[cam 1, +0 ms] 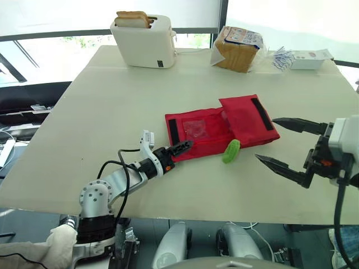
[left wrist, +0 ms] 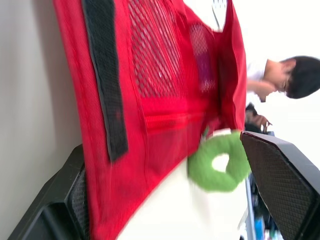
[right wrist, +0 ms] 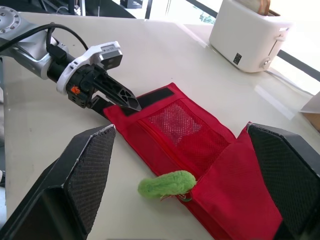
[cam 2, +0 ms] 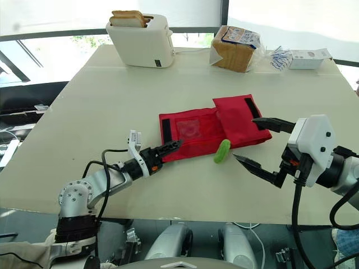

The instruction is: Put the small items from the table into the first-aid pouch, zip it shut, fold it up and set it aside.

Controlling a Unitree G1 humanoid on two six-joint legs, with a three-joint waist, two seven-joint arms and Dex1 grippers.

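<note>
**Red pouch lying open, both grippers at its ends**

Nearest to the robot, the left gripper (cam 1: pixel 180 148) is at the near-left corner of the red pouch (cam 1: pixel 207 131). Its fingers are parted wide. The left wrist view has the corner of the fabric sitting between them, lying against one finger and well clear of the other.

The pouch is flat on the table (cam 1: pixel 112 112), opened out. Its mesh pocket faces up and the flap is turned out to the right.

A green ring-shaped item (cam 1: pixel 230 151) rests on the table touching the pouch's near edge, about where the flap begins.

Just right of that, the right gripper (cam 1: pixel 264 139) has its fingers spread wide and nothing in them. The far fingertip is right at the flap's right edge and the near one is a little right of the green item.

At the back there's a white toaster (cam 1: pixel 143 42) with bread in it, a bagged loaf (cam 1: pixel 236 49) and a white box (cam 1: pixel 305 59).
</note>
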